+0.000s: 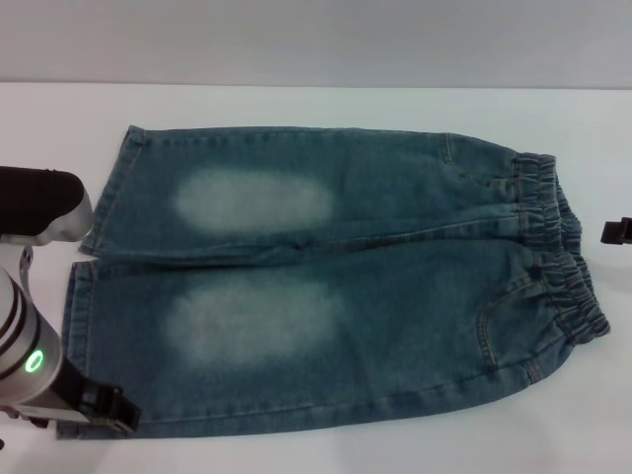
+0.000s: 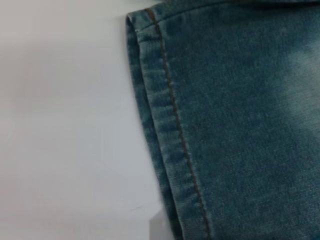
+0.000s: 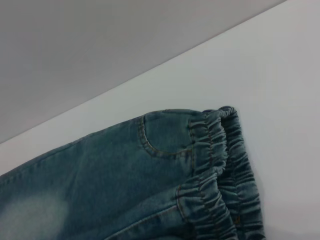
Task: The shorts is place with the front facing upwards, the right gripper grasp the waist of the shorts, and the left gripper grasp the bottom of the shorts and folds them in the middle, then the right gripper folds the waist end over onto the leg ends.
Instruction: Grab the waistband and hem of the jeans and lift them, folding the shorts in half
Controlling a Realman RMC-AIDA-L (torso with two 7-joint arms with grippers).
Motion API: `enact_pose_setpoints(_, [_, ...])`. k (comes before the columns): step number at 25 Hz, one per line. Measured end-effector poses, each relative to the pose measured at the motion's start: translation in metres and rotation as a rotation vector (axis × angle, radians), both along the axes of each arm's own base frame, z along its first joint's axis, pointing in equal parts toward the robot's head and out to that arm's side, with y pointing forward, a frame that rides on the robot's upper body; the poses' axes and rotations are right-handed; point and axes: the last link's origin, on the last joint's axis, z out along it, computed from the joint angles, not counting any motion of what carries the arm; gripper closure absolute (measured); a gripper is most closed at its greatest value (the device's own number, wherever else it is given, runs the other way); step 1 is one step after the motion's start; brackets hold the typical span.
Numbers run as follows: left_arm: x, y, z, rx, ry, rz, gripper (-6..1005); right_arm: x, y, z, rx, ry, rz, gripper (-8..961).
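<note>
The shorts (image 1: 326,286) lie flat and spread out, front up, with a pale patch on each leg. The waist (image 1: 558,267), a gathered elastic band, is at the right; it also shows in the right wrist view as the waist (image 3: 220,170). The bottom of the shorts (image 1: 84,296) is at the left, and its stitched hem (image 2: 165,125) shows close up in the left wrist view. My left gripper (image 1: 107,407) sits at the near leg's front hem corner. Only a black tip of my right gripper (image 1: 618,232) shows, just right of the waist.
The white table (image 1: 296,104) runs back to a grey wall behind the far leg. My left arm (image 1: 25,346) stands over the table's near left part, beside the hems.
</note>
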Motion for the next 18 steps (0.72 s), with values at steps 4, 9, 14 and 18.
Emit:
enact_pose_setpoints(4, [-0.0007,0.0001,-0.0002,-0.001,-0.003,0.004,141,0.0001,0.0004,-0.0006,-0.003,0.001,0.0,138])
enact_pose_setpoints(9, [-0.0038,0.0005,-0.0022,-0.008,-0.001,0.011,141,0.0002,0.0002,-0.0007,-0.006,0.001,0.0,138])
enact_pose_setpoints(14, [-0.0039,0.002,-0.0029,-0.003,-0.006,0.006,140,0.0003,-0.0008,-0.001,-0.013,-0.002,-0.001,138])
enact_pose_setpoints(18, [-0.0069,0.0023,-0.0047,-0.007,-0.004,0.014,140,-0.0004,-0.0006,-0.0005,-0.012,-0.004,0.002,137])
